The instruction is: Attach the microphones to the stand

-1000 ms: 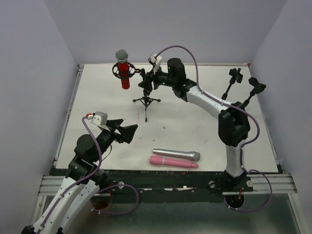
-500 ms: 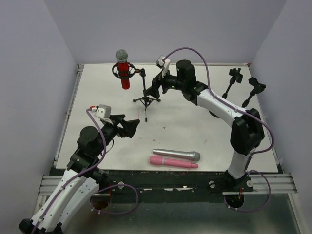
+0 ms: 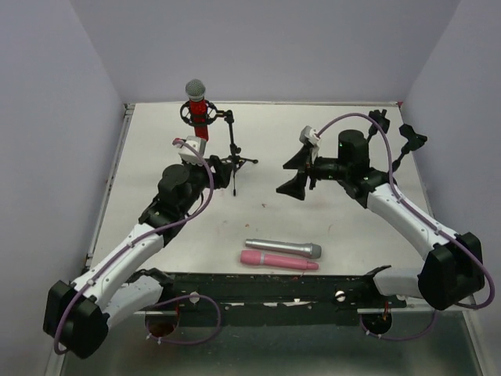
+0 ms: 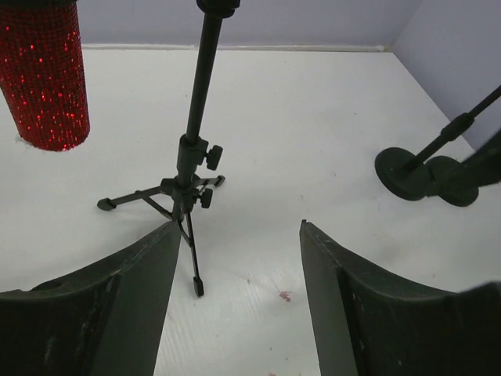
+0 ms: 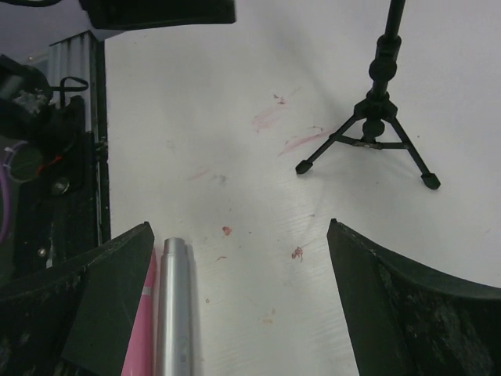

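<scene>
The glittery red microphone (image 3: pixel 198 110) with a silver mesh head hangs in the clip of the black tripod stand (image 3: pixel 232 150) at the back; its red body shows in the left wrist view (image 4: pixel 43 74). The silver-grey microphone (image 3: pixel 283 249) and the pink microphone (image 3: pixel 279 261) lie side by side near the front edge. My left gripper (image 3: pixel 205 163) is open and empty just in front of the stand (image 4: pixel 190 160). My right gripper (image 3: pixel 292 174) is open and empty over the table's middle, facing left across the table.
Two more black stands (image 3: pixel 374 130) (image 3: pixel 406 146) with round bases (image 4: pixel 403 174) stand at the back right. The white table top (image 3: pixel 329 219) is bounded by grey walls, with a metal rail along the front edge (image 3: pixel 274 286).
My left arm has reached forward to the tripod stand. My right arm has drawn back from the stand to the table's middle right with its open gripper pointing left across the table.
</scene>
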